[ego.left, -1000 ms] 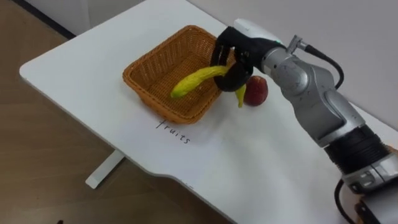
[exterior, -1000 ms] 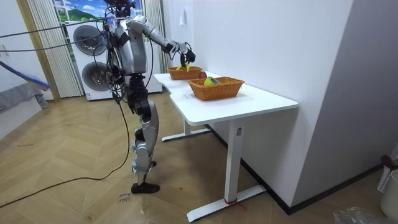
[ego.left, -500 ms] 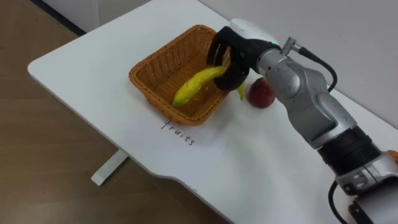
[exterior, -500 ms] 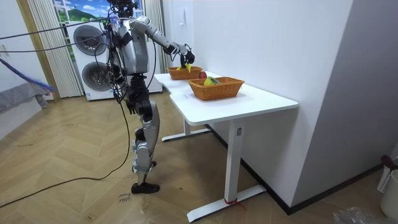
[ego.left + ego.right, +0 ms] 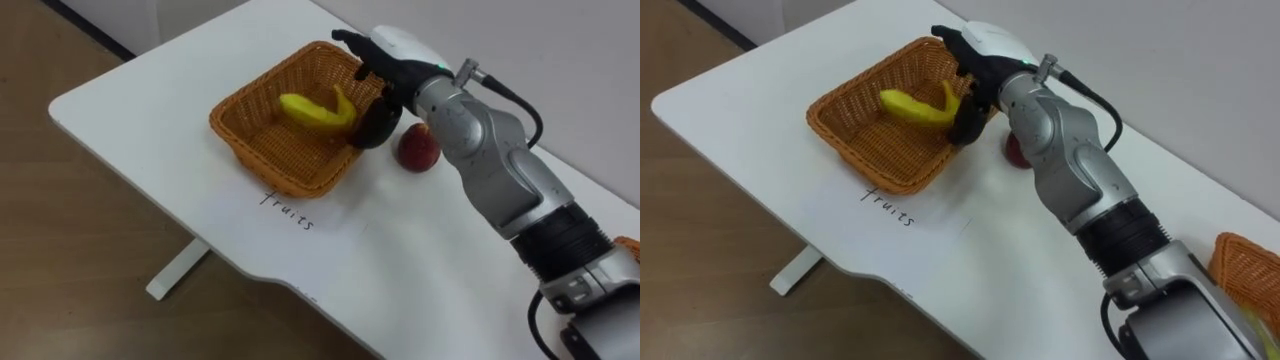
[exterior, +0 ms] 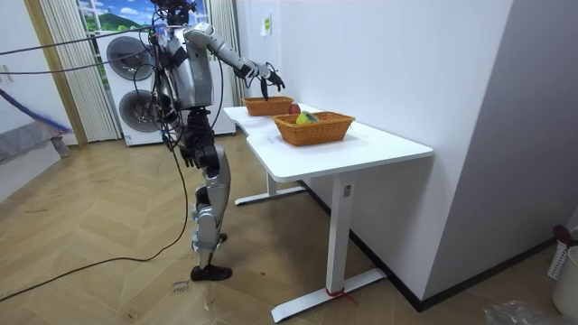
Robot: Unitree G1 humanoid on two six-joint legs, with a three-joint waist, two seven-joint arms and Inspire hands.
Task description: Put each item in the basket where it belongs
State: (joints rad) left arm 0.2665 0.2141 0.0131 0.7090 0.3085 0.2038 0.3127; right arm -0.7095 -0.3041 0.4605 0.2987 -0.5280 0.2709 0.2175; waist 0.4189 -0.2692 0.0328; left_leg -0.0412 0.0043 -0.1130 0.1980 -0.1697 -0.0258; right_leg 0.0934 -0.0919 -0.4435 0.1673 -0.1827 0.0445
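With the banana [image 5: 315, 110] lying in the fruit basket [image 5: 285, 178] and the right hand [image 5: 390, 72] spread empty over its far rim, the drop seemed done; the apple [image 5: 418, 148] just beside the basket looked next.

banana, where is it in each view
left eye view: banana lying in the basket, upper middle.
right eye view: banana in the same basket, upper left of middle.
room view: too small to tell; the shared landmark is that basket, the farther one.
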